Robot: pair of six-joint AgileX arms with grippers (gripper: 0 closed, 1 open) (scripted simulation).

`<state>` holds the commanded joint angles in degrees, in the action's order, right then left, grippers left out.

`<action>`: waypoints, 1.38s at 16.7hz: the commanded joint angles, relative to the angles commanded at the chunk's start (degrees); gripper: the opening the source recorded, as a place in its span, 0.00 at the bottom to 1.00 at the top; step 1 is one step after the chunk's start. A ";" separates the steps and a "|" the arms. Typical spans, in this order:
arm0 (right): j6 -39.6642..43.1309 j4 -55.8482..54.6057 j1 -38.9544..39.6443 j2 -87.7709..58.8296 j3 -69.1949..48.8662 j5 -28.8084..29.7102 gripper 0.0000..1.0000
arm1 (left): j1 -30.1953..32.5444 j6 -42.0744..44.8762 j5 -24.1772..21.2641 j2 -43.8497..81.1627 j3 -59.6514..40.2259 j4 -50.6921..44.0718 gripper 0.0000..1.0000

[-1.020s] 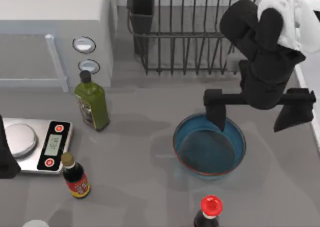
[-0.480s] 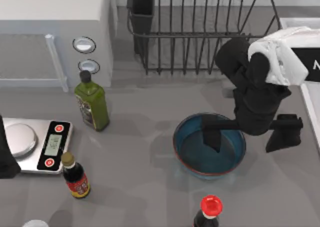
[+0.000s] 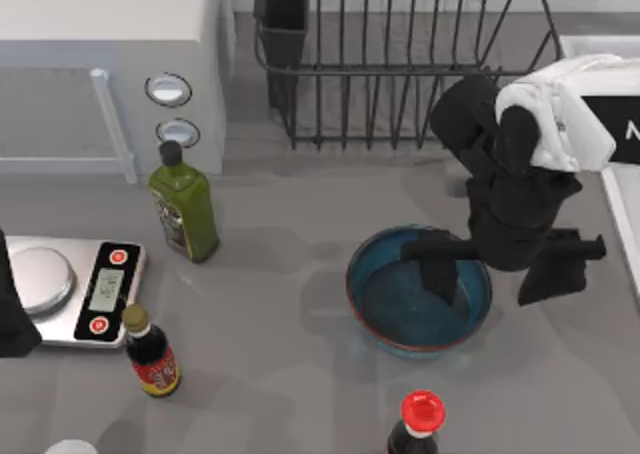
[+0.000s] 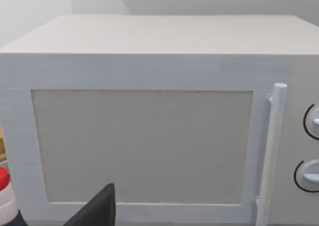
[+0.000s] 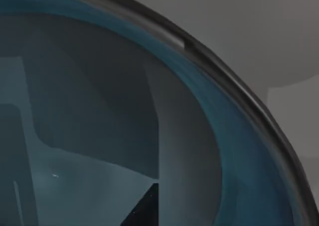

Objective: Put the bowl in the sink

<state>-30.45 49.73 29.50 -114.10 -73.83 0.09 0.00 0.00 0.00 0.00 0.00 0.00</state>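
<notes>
The bowl [image 3: 418, 289] rests on the tabletop [image 3: 280, 274], in front of the dish rack [image 3: 400, 64]. My right hand [image 3: 495, 272] is spread across the bowl's right rim, one finger inside, one outside, placed to pinch the wall. My left arm is parked beside the scale [image 3: 75, 289].

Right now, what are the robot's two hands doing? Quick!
Left gripper: parked by the microwave; cannot be told.
Right gripper: open, one finger inside the bowl, one outside its rim, holding nothing yet.
</notes>
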 joint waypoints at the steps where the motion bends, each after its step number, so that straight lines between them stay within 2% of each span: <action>1: 0.00 0.00 0.00 0.00 0.00 0.00 0.47 | 0.00 0.00 0.00 0.00 0.00 0.00 1.00; 7: 0.00 0.00 0.00 0.00 0.00 0.00 0.02 | 0.00 0.00 0.00 0.00 0.00 0.00 1.00; 18: -0.08 0.94 0.03 0.16 -0.93 0.01 0.00 | 0.00 0.00 0.00 0.00 0.00 0.00 1.00; 23: -0.07 13.70 0.09 1.77 -11.64 -0.05 0.00 | 0.00 0.00 0.00 0.00 0.00 0.00 1.00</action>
<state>-30.51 63.44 29.59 -112.33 -85.47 0.04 0.00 0.00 0.00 0.00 0.00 0.00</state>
